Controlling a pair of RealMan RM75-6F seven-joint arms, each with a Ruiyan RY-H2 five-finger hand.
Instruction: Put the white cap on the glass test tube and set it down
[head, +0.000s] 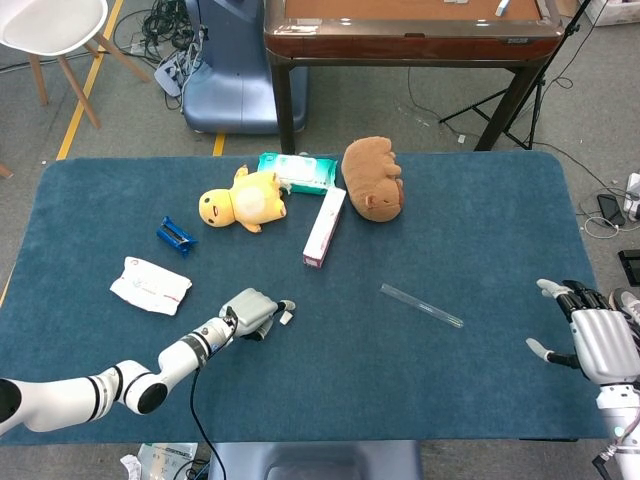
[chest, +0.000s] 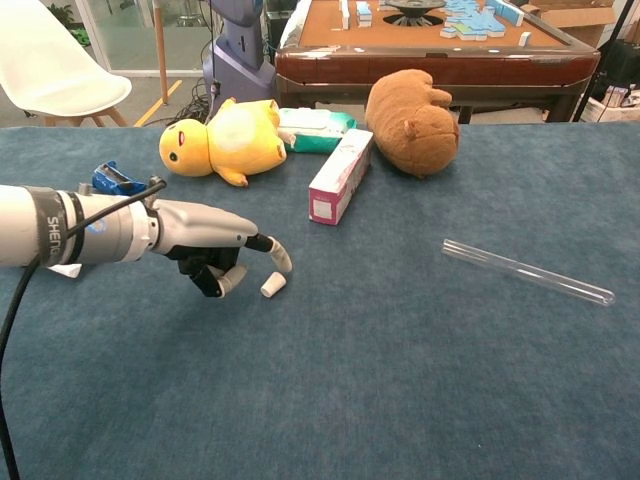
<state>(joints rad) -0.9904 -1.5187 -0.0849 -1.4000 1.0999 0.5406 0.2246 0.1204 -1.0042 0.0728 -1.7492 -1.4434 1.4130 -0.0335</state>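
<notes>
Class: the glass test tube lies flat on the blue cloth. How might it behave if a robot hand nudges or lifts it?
The glass test tube is round and lying on its side, so it probably rolls. Its smooth, thin, clear wall suggests it is slippery and fragile.

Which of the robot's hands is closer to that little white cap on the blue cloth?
Left. The left hand reaches right beside the small white cap; the right hand is far off at the table's opposite edge.
</notes>
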